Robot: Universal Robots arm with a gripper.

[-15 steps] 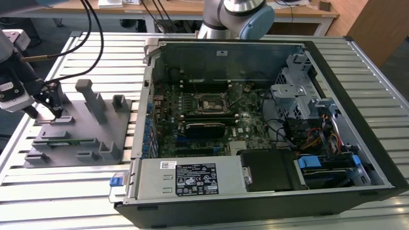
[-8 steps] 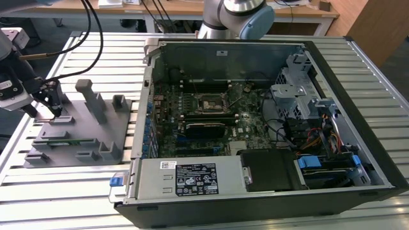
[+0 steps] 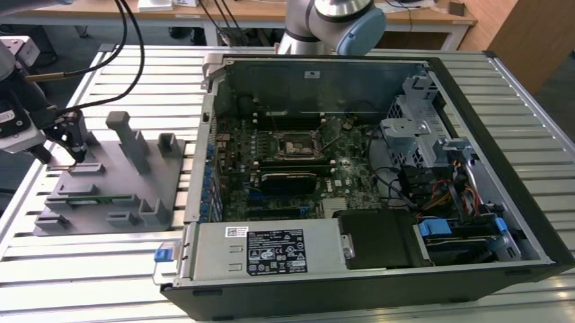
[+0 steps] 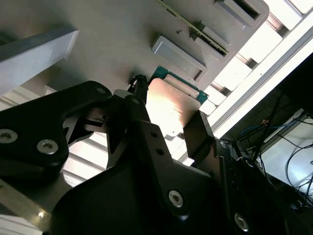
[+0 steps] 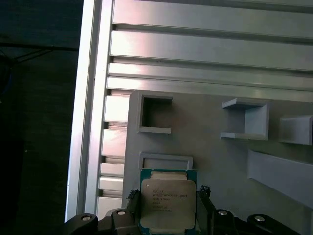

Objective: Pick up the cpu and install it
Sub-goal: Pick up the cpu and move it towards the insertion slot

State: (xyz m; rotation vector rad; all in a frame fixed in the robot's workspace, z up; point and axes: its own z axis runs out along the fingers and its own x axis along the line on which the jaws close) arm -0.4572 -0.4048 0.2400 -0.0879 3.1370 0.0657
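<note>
The gripper (image 3: 77,155) hangs over a matte grey moulded fixture plate (image 3: 99,195) at the exterior view's left, well apart from the open computer case (image 3: 503,202). In both wrist views its black fingers (image 5: 205,208) press against opposite edges of the cpu (image 5: 168,205). The cpu is a flat square with a dull silver lid and a thin green rim, just beside a raised rectangular frame (image 5: 166,160) on the plate. Whether it rests there or is lifted, I cannot tell. The first wrist view shows the ribbed aluminium table (image 5: 205,49). The second wrist view shows glare on the lid and a thin green memory stick (image 4: 193,27). The exterior view shows the silvery square socket (image 3: 297,145) inside the case.
</note>
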